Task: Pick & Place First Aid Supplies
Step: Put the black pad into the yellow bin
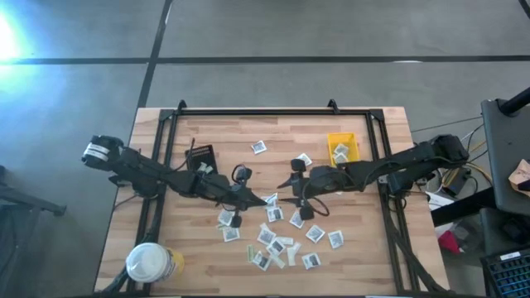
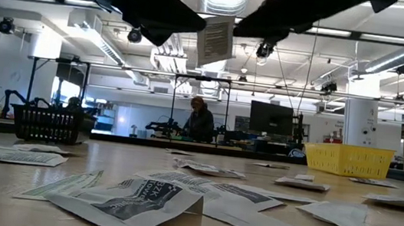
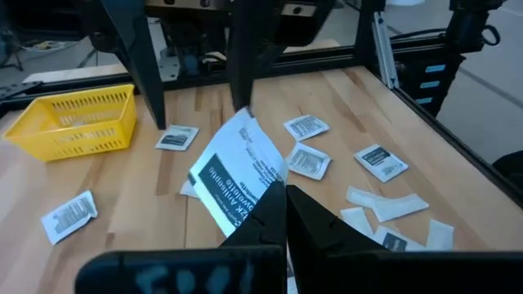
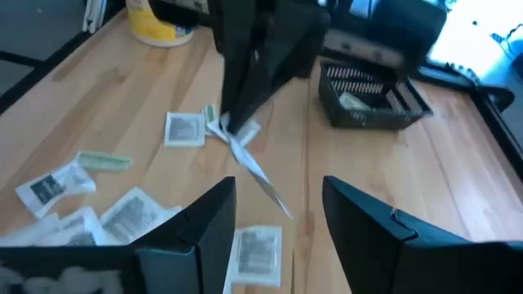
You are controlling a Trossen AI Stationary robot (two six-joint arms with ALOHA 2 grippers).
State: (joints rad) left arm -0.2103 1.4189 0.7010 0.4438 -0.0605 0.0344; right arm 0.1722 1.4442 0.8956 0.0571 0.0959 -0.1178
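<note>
a: where the two arms meet over the middle of the table [image 1: 157, 248], the left gripper [image 1: 267, 199] has its fingers closed on one white packet [image 3: 239, 173], held up off the wood.

b: and the right gripper [image 1: 286, 197]?

a: fingers spread wide, nothing between them. it sits just beside the held packet, facing the left one.

b: rest of the supplies?

a: loose packets [image 1: 273, 240] scattered on the near half of the table, mostly below and to the right of the grippers. one lone packet [image 1: 259, 146] lies toward the far edge, apart from the others.

b: containers?

a: yellow bin [image 1: 341, 148] at the far right, close to the black frame rail [image 1: 273, 110], with a packet or two inside. black tray [image 1: 201, 156] at the far left. a yellow tub with a white lid [image 1: 151, 264] sits at the near left corner.

b: open room?

a: bare wood along the left side between tray and tub, and a strip between the lone packet and the grippers. near edge is crowded.
</note>
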